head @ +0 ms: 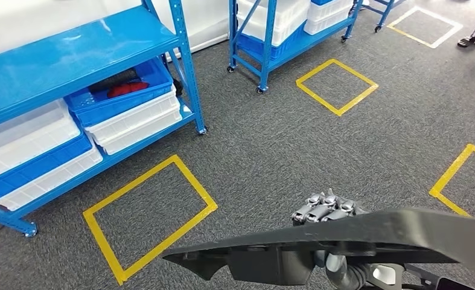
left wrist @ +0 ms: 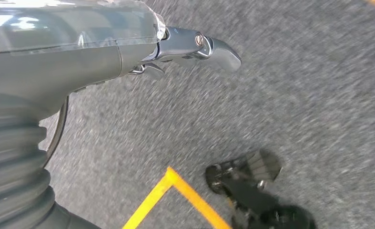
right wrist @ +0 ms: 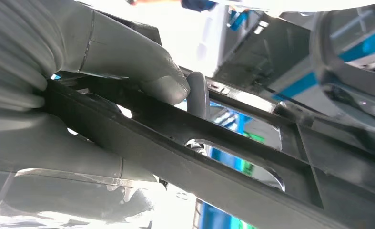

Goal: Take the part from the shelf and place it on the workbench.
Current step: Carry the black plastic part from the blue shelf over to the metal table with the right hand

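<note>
Grey carpet (head: 295, 151) marked with yellow squares is being crossed. The long black part (head: 343, 238) is being gripped by the right hand (head: 326, 208), fingers curled over its edge, thumb (right wrist: 142, 71) pressed on. It is judged already taken from the blue shelf (head: 72, 57); placing remains, with no workbench being seen. The left hand (left wrist: 195, 45) is open; nothing is being held in it.
</note>
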Available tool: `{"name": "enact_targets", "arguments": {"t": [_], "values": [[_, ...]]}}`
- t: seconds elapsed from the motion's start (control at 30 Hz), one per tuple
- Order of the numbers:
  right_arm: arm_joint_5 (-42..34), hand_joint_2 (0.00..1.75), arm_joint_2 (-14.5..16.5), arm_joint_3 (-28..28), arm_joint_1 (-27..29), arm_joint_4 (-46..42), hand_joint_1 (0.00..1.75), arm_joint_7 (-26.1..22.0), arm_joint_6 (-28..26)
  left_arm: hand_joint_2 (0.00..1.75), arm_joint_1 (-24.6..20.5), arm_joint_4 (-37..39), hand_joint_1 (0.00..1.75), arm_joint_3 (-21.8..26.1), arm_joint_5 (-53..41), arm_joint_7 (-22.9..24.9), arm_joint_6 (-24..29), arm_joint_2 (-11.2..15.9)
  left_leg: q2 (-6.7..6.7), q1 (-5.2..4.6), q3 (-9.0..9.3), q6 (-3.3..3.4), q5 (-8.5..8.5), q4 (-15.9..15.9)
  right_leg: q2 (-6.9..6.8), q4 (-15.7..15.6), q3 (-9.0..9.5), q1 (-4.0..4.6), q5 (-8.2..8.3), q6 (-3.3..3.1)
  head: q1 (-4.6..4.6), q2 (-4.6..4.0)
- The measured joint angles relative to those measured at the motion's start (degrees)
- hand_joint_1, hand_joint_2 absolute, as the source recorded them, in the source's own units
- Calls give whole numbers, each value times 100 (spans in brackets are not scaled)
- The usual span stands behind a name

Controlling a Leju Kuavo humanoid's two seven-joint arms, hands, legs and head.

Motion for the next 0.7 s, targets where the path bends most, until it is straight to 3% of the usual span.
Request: {"name": "enact_targets", "arguments": {"t": [0.07,0.1,0.13,0.17,0.23,0.3,0.37,0.43,0.5,0.57,0.63,0.67,0.7], "values": [[-24,175,189,-157,23,1,175,0,262,175,16,0,0,13,0,19,53,1,-276,9,-319,-15,-364,694,135,-5,-5,2,12,-56,0,0],[-35,175,276,-230,38,6,175,0,353,175,33,0,0,21,0,28,75,2,-323,8,-507,-16,-507,1074,214,-4,-8,10,15,-71,0,0],[-45,175,356,-302,53,14,175,0,424,175,48,0,0,33,0,33,96,1,-342,5,-640,-15,-551,1319,298,-1,-9,18,17,-77,0,0],[-55,175,429,-369,64,27,175,0,470,175,56,0,0,51,0,33,112,1,-350,5,-677,-9,-476,1350,383,5,-8,25,19,-78,0,0],[-94,175,564,-466,59,59,175,0,473,175,59,0,0,111,0,7,124,14,-436,6,-455,24,-61,781,541,29,-6,30,21,-72,0,0],[-167,175,646,-491,16,96,175,0,365,175,55,0,0,172,0,-66,110,47,-665,8,-159,68,234,66,680,65,-28,37,27,-35,0,0],[-234,175,673,-491,-29,135,175,0,271,175,50,0,0,209,0,-139,93,72,-769,-7,-61,108,270,-192,799,73,-65,22,51,35,0,0],[-262,175,678,-491,-45,167,175,0,237,175,31,0,0,246,0,-175,87,82,-664,-9,-44,164,314,-239,881,71,-93,1,78,106,0,0],[-295,175,679,-491,-70,192,175,0,238,175,10,0,0,284,0,-209,84,87,-539,10,-25,231,372,-304,699,272,-201,17,-50,159,1,0],[-364,175,687,-493,-111,234,175,0,250,175,18,0,0,298,0,-269,84,87,-403,5,-24,270,396,-336,385,865,-491,15,-388,204,1,0],[-409,175,707,-497,-133,297,175,0,240,175,36,0,0,300,0,-310,89,87,-259,-8,-33,277,392,-333,253,1495,-796,-22,-633,246,0,0],[-414,175,717,-499,-141,325,175,0,206,175,35,0,0,300,0,-313,95,88,-186,-10,-35,273,387,-332,221,1587,-838,-42,-616,262,0,0],[-415,175,724,-497,-152,344,175,1,153,175,27,0,0,300,0,-304,103,90,-118,-10,-33,264,380,-330,184,1464,-768,-59,-505,272,0,0]]}}
